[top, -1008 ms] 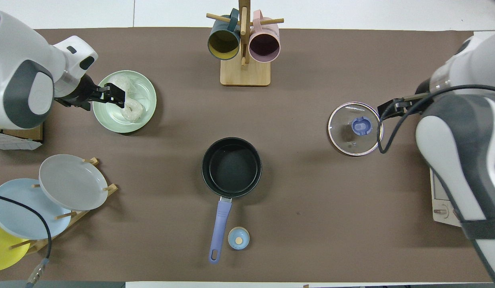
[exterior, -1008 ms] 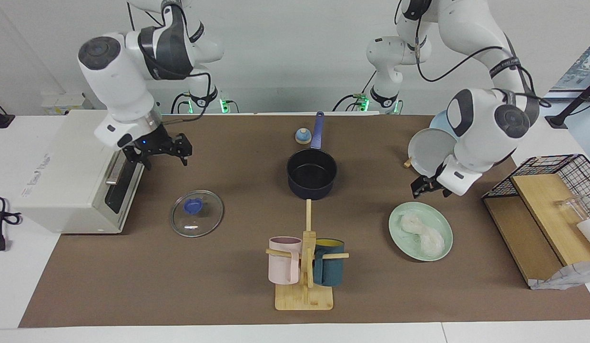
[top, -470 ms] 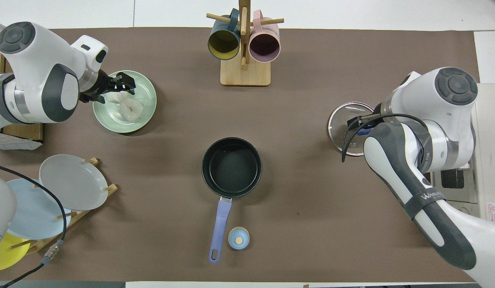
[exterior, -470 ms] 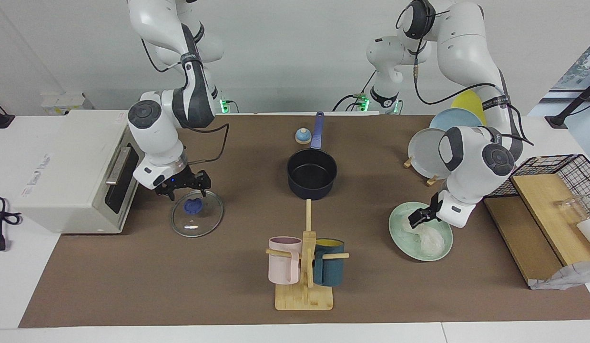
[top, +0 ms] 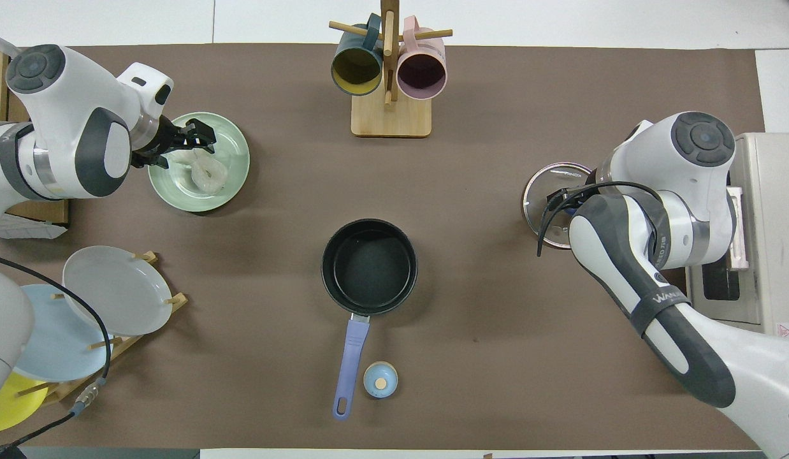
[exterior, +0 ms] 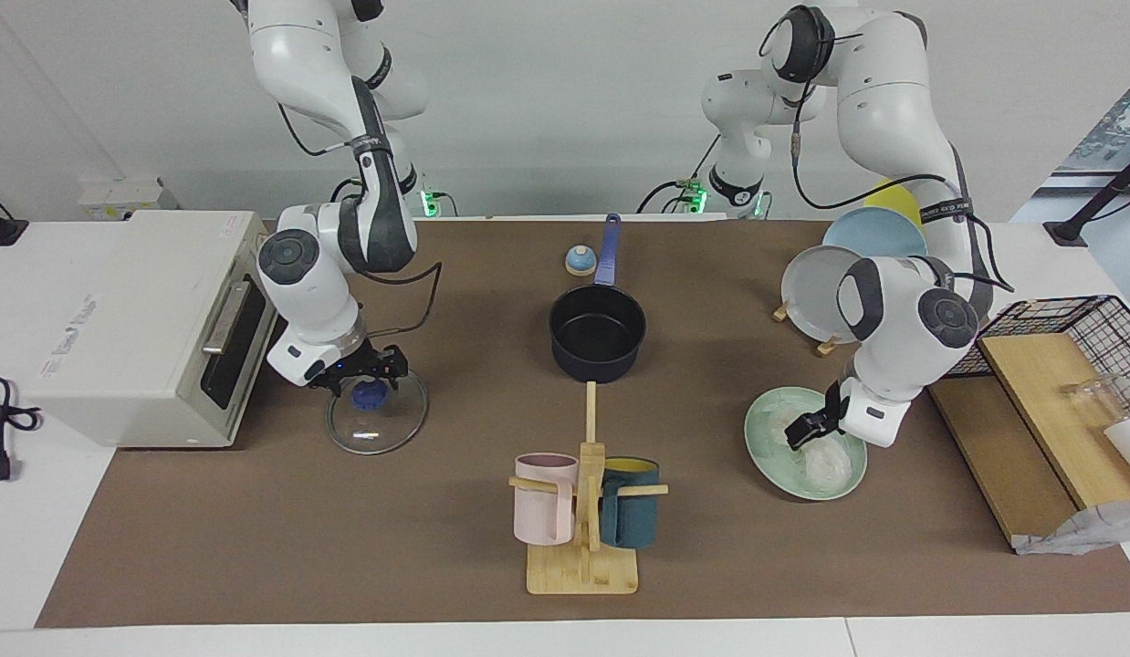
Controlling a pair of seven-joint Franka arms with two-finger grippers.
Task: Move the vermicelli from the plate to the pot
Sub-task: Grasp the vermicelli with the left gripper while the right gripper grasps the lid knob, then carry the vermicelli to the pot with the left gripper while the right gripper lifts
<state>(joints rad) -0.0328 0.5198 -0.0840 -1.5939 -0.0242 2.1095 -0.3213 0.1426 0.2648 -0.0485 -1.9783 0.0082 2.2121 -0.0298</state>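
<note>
The vermicelli (exterior: 816, 456) is left lying on the plate (exterior: 764, 449), unheld, because the left gripper (exterior: 807, 427) is lowered over it with jaws spread, while the right gripper (exterior: 362, 374), likewise spread and empty, is kept low over the glass lid (exterior: 378, 422), and the pot (exterior: 597, 333) is left empty.

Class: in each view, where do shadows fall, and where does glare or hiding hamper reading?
Facing view: soft shadow hugs the pot and the mug rack; the glass lid shows faint reflections. Overhead view: the right arm hides part of the lid; the left gripper partly covers the vermicelli on the plate.
</note>
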